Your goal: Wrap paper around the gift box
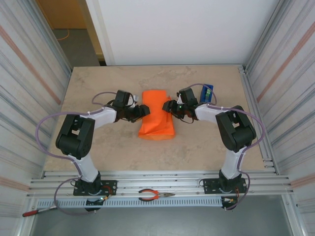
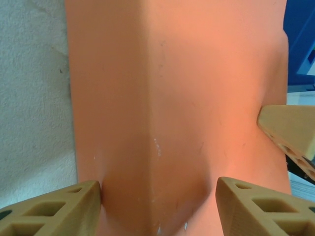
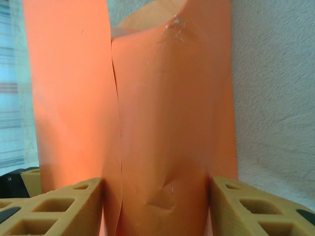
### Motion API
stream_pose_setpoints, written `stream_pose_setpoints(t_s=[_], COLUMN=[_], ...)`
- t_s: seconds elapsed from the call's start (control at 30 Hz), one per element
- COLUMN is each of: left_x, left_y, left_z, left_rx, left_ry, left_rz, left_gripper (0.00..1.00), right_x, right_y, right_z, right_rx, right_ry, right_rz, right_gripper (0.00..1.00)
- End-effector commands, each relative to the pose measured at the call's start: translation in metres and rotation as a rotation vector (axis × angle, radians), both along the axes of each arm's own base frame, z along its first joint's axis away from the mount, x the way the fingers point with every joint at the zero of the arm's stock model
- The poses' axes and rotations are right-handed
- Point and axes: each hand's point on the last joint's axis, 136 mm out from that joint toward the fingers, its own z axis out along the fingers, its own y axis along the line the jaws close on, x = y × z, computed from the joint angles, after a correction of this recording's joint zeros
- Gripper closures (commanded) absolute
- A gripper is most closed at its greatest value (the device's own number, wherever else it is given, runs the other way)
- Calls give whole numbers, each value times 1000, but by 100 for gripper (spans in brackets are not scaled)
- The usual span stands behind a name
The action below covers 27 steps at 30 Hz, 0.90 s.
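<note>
The orange paper [image 1: 157, 118] lies folded into a long bundle mid-table; the gift box is hidden inside it. My left gripper [image 1: 142, 110] is at the bundle's left side. In the left wrist view it [image 2: 158, 189] straddles the paper [image 2: 172, 98]: one finger [image 2: 74, 206] touches, the other stands slightly off, jaws open. My right gripper [image 1: 169, 105] is at the bundle's right side. In the right wrist view it [image 3: 157, 184] is shut on the paper [image 3: 167, 123], both fingers pressed in and the sheet dented between them.
A blue tape dispenser [image 1: 207, 92] stands just behind the right gripper. Orange-handled pliers [image 1: 155, 195] lie on the front rail, and a red-handled tool [image 1: 34, 212] lies at the near left. Corrugated walls close in both sides of the table [image 1: 98, 88].
</note>
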Motion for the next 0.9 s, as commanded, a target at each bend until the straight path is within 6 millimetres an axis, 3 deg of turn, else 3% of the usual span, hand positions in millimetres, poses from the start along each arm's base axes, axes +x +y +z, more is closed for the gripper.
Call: stream_pose_setpoints(t_s=[0.0,0.23,0.37,0.6,0.73,0.87], left_x=[-5,-18,-22,-26,-27,-27], left_y=[-8,-1,4,10,12,11], left_z=[-5,-26,-36,-47,-51,-51], left_rx=[59,166,220,272,285,286], left_ry=[-8,23,40,66,73,72], left_rz=[-75,-97,-89,-65,-55,-54], left_gripper=[37,37,37,38,38,38], right_x=[-22,-11,-1,13,11,5], right_y=[-9,-5,-5,-31,-50,-51], right_z=[-32,-15,-1,34,44,45], right_rx=[-69,-51,-33,-21,-6,32], right_ry=[135,116,95,30,19,23], right_rz=[-23,-4,11,-18,-47,-41], right_gripper=[46,44,37,25,25,34])
